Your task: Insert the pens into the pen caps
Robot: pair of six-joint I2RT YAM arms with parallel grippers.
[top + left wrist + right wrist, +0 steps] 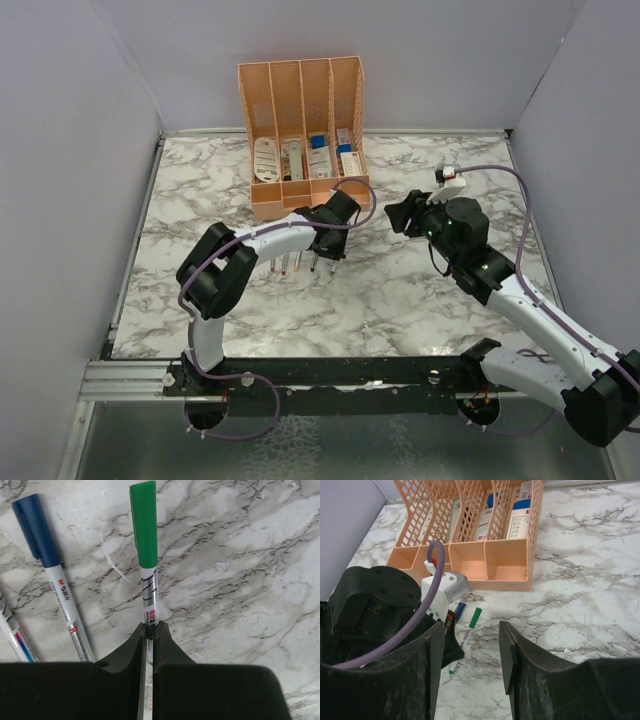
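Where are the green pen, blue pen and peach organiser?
green pen (146, 550), left wrist view, on its green cap.
blue pen (63, 592), left wrist view, on its white barrel.
peach organiser (510, 585), right wrist view, on its front wall.

The bench (240, 580) shows a smooth marbled white-and-grey finish with faint sheen. The green pen (149, 592) has a glossy printed white barrel and smooth satin plastic cap. The left fingers (127, 652) are matt black plastic; the peach organiser (510, 572) is matt latticed plastic.
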